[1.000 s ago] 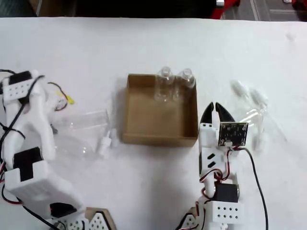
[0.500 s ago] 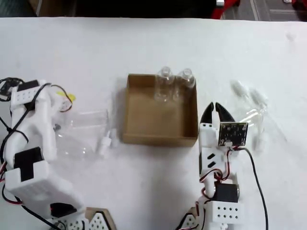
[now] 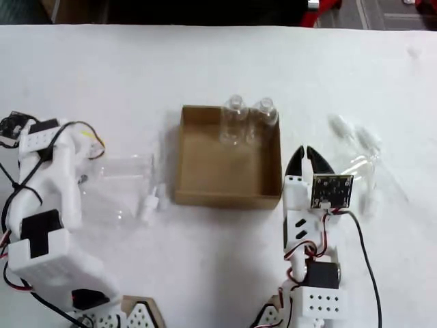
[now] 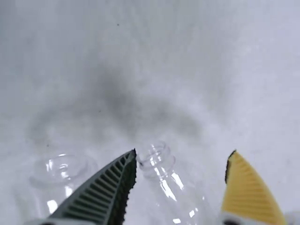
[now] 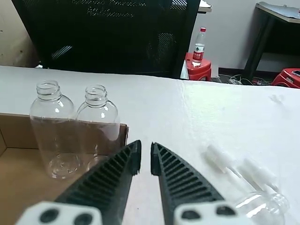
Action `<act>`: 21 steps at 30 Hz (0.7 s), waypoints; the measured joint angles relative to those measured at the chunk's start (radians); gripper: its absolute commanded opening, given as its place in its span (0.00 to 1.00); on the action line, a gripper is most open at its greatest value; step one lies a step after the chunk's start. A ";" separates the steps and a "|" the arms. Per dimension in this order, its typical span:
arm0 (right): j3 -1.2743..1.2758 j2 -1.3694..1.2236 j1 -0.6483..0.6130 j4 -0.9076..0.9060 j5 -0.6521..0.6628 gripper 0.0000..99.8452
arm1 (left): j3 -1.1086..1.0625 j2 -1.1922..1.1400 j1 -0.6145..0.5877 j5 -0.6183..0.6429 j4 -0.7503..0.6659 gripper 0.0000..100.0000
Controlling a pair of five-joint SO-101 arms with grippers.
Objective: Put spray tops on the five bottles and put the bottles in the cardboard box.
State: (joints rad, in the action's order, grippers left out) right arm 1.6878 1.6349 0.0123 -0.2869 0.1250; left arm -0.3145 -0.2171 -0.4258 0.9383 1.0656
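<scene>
Two clear bottles without tops (image 3: 234,119) (image 3: 263,119) stand at the back of the cardboard box (image 3: 205,198). Left of the box, two more clear bottles (image 3: 128,167) (image 3: 102,206) lie on the table with a white spray top (image 3: 150,201) beside them. My left gripper (image 4: 183,154) is open, its grey and yellow fingers either side of the neck of one lying bottle (image 4: 164,178); the other lying bottle (image 4: 61,171) is just outside the grey finger. My right gripper (image 3: 308,156) is nearly shut and empty at the box's right front corner. A fifth bottle (image 3: 358,167) lies to its right.
Spray tops (image 3: 340,126) (image 3: 369,140) lie on the white table right of the box, beyond the fifth bottle. The right wrist view has the two standing bottles (image 5: 51,131) (image 5: 98,124), the spray tops (image 5: 220,157) and a black chair beyond the table's far edge.
The left arm's wrist has shifted a little toward the lying bottles. The right arm, the box and the bottles have not moved.
</scene>
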 measured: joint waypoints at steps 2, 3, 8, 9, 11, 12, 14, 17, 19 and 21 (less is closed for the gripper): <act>0.000 0.000 0.000 0.000 0.000 0.03 | 0.003 -0.035 0.017 0.000 -0.009 0.28; 0.000 0.000 0.000 0.000 0.000 0.03 | 0.009 -0.064 0.023 0.000 -0.009 0.28; 0.000 0.000 0.000 0.000 0.000 0.03 | 0.118 -0.140 0.008 0.000 0.058 0.28; 0.000 0.000 0.000 0.000 0.000 0.03 | 0.141 -0.143 0.003 0.000 0.084 0.28; 0.000 0.000 0.000 0.000 0.000 0.03 | 0.180 -0.144 -0.003 0.000 0.126 0.28; 0.000 0.000 0.000 0.000 0.000 0.03 | 0.193 -0.144 -0.003 0.000 0.144 0.28; 0.000 0.000 0.000 0.000 0.000 0.03 | 0.210 -0.144 0.000 0.000 0.155 0.28; 0.000 0.000 0.000 0.000 0.000 0.03 | 0.212 -0.164 -0.005 0.000 0.157 0.28; 0.000 0.000 0.000 0.000 0.000 0.03 | 0.212 -0.187 -0.002 0.000 0.153 0.28; 0.000 0.000 0.000 0.000 0.000 0.03 | 0.212 -0.212 -0.002 0.000 0.153 0.28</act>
State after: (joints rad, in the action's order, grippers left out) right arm 1.6878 1.6349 0.0123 -0.2869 0.1250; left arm -0.1028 -0.4289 -0.4273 0.9383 1.2190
